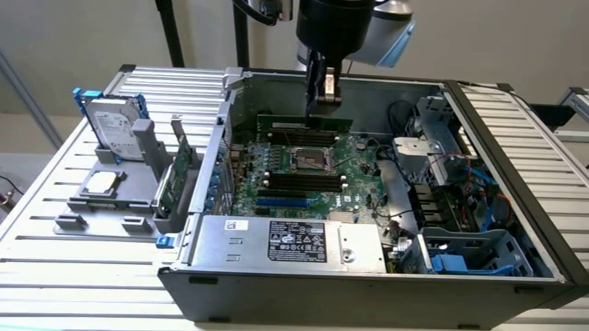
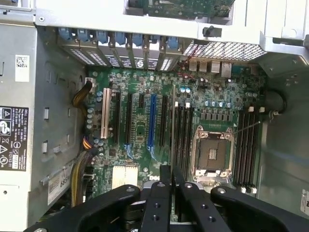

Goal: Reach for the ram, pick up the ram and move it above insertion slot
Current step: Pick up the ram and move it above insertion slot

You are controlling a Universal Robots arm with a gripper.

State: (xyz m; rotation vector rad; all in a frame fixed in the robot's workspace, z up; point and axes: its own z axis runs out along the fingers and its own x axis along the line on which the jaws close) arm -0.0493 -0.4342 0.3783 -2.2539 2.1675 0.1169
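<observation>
One gripper [image 1: 322,103] is seen hanging down into an open computer case [image 1: 515,138] that lies on its side on a slatted metal table [image 1: 83,276]. The fingers are clamped on the ram [image 1: 304,123], a long, thin green stick held edge-down and level by its upper edge. The ram is carried in the air above the far part of the motherboard [image 1: 354,155], just beyond the empty processor socket [image 1: 308,160]. Black memory slots [image 1: 294,181] are seen on the near side of that socket, apart from the stick.

In the wrist view the two dark fingers [image 2: 155,203] are pressed close together, with the thin edge of the ram [image 2: 170,181] gripped between them. Below it, the motherboard [image 2: 140,130] is spread out, with the square socket [image 2: 212,153] flanked by rows of long black slots [image 2: 182,133] on one side and more slots [image 2: 246,145] on the other. The stick's edge is lined up near the row beside the socket, but is not seated in it.

A power supply box [image 1: 290,241] with a white-and-black label fills the near end of the case. On the table at the exterior view's left, a grey holder [image 1: 110,200] carries a hard drive [image 1: 115,127] standing upright and a broader green card [image 1: 175,176] with a metal bracket.
</observation>
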